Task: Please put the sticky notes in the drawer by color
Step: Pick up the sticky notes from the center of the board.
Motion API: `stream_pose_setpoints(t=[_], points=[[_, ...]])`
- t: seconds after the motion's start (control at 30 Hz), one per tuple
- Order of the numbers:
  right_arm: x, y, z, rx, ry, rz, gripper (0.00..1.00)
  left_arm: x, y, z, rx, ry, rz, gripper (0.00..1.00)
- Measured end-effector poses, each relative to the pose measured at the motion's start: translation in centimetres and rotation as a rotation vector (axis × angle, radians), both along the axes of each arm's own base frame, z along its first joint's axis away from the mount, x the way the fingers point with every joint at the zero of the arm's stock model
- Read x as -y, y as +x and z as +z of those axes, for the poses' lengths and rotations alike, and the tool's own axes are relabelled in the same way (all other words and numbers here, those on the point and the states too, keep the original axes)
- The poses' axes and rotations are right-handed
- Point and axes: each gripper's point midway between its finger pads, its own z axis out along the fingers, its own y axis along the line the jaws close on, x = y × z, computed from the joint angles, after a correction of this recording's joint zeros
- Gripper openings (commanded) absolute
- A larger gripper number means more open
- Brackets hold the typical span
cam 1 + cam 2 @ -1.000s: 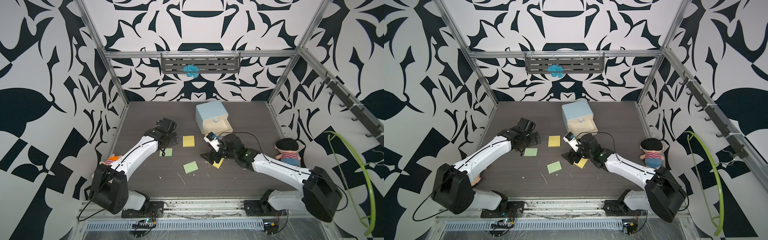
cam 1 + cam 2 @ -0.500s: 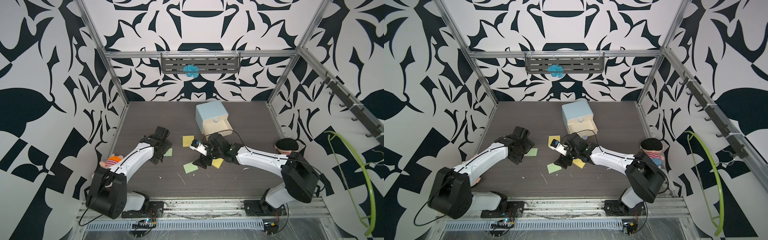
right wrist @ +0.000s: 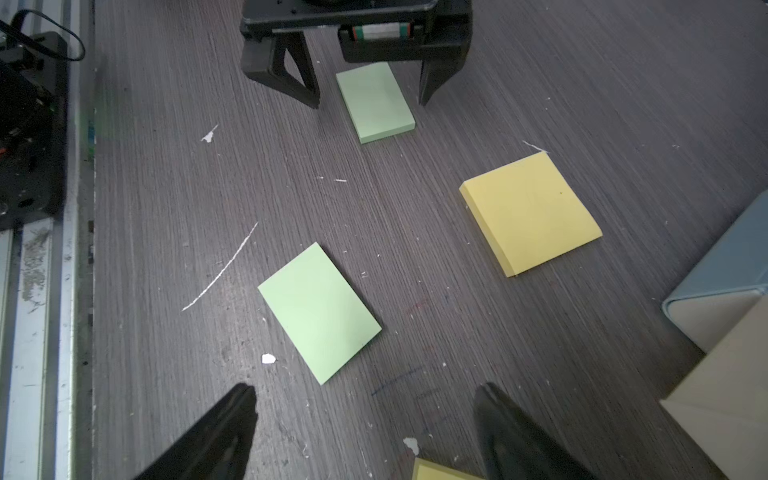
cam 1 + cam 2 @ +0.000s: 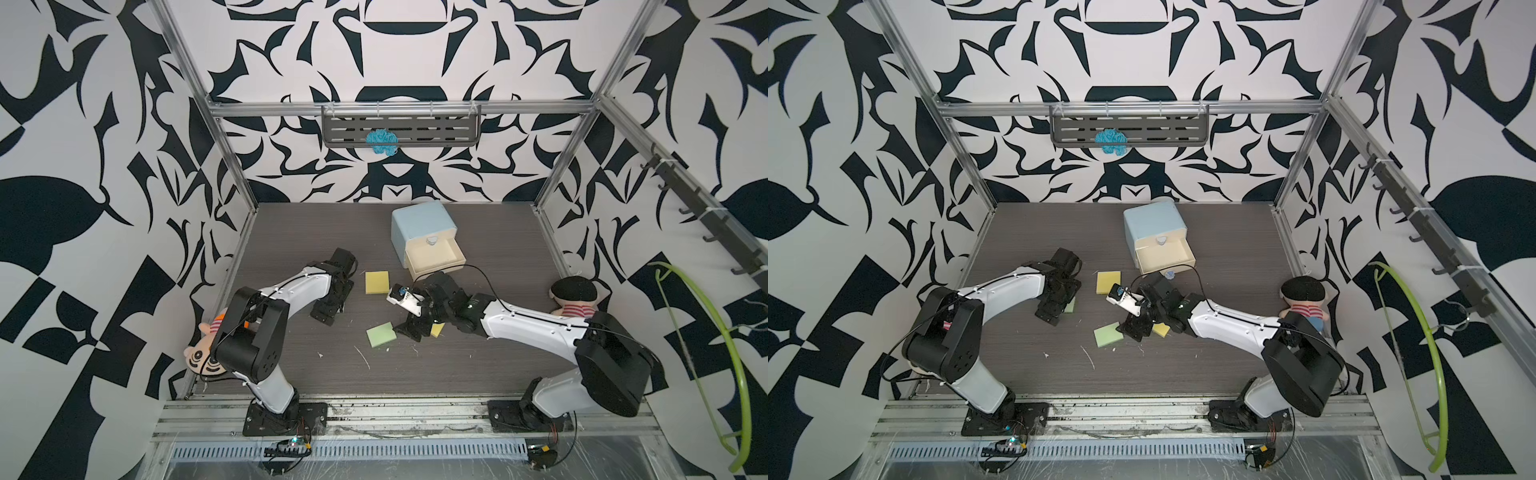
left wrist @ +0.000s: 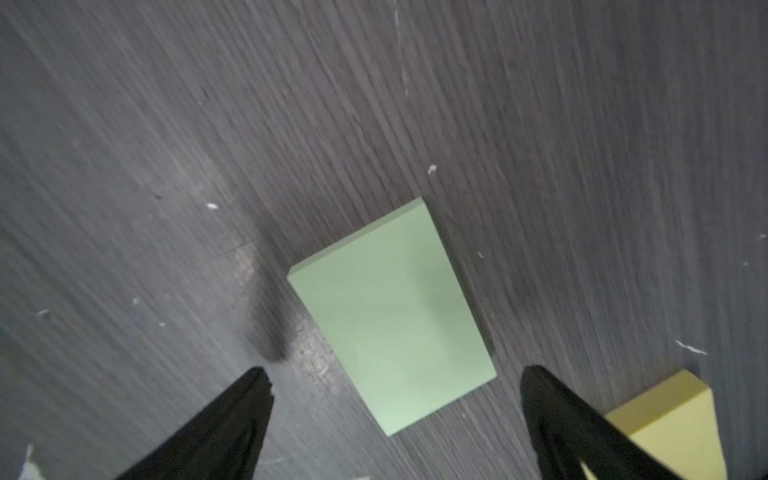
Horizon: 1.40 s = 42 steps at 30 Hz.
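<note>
In both top views the drawer chest [image 4: 422, 226] stood toward the back of the table [image 4: 478, 374]. One cream drawer [image 4: 436, 259] was pulled out toward the arms, and what showed of its inside looked bare. Four pads lay flat on the table. A yellow pad [image 4: 377, 282] sat between the two arms. A green pad [image 4: 380, 335] lay just beside the right gripper [image 4: 413, 328], and a second yellow pad [image 4: 437, 330] was half hidden under that gripper. In a top view a second green pad [image 4: 1070, 305] peeped out from under the left gripper [image 4: 1052, 311]. No pink pad showed, and I could not tell whether a closed drawer held any. By my reading, at least four pads were left to stow.

In the left wrist view the jaws were spread wide, straddling the second green pad [image 5: 395, 316] without pinching it. The pad looked slightly oblong, its long axis running away from the gripper and askew to the line between the fingertips. A corner of the yellow pad [image 5: 673, 428] showed beyond one finger.

In the right wrist view the jaws were spread with nothing gripped. The green pad [image 3: 318, 311] lay just ahead of the fingertips and apart from them, its long axis on a diagonal. The near-square yellow pad [image 3: 530, 212] lay corner-on, between the green pad and the chest.
</note>
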Motion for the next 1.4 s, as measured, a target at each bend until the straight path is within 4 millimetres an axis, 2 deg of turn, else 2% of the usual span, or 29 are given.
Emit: stream_pose_setpoints(t=[0.2,0.47,0.73,0.8,1.0,1.13,1.3,1.4], points=[[0.0,0.1,-0.1,0.007,-0.004,0.0,0.87,-0.9,0.4,-0.4,-0.012,0.06,-0.006,0.99],[0.2,0.2,-0.2,0.008,-0.015,-0.009,0.87,-1.2,3.6,-1.1,-0.031,0.087,-0.071,1.0],[0.6,0.3,-0.2,0.013,-0.03,-0.027,0.87,1.2,8.4,-0.9,-0.025,0.077,-0.236,0.96],[0.7,0.4,0.2,0.021,-0.023,-0.032,0.87,1.8,8.9,-0.8,-0.023,0.071,-0.279,0.96],[0.9,0.3,1.5,0.04,0.005,-0.049,0.86,2.1,7.8,-0.7,-0.074,0.129,-0.47,0.99],[1.1,0.2,1.8,0.033,0.016,-0.063,0.86,1.9,6.2,0.6,-0.101,0.203,-0.661,0.99],[1.3,0.0,1.6,0.02,0.028,-0.079,0.86,1.0,4.0,2.8,-0.119,0.297,-0.873,0.94],[1.3,0.0,1.5,0.015,0.03,-0.085,0.86,1.2,3.2,2.6,-0.134,0.302,-0.973,0.9]])
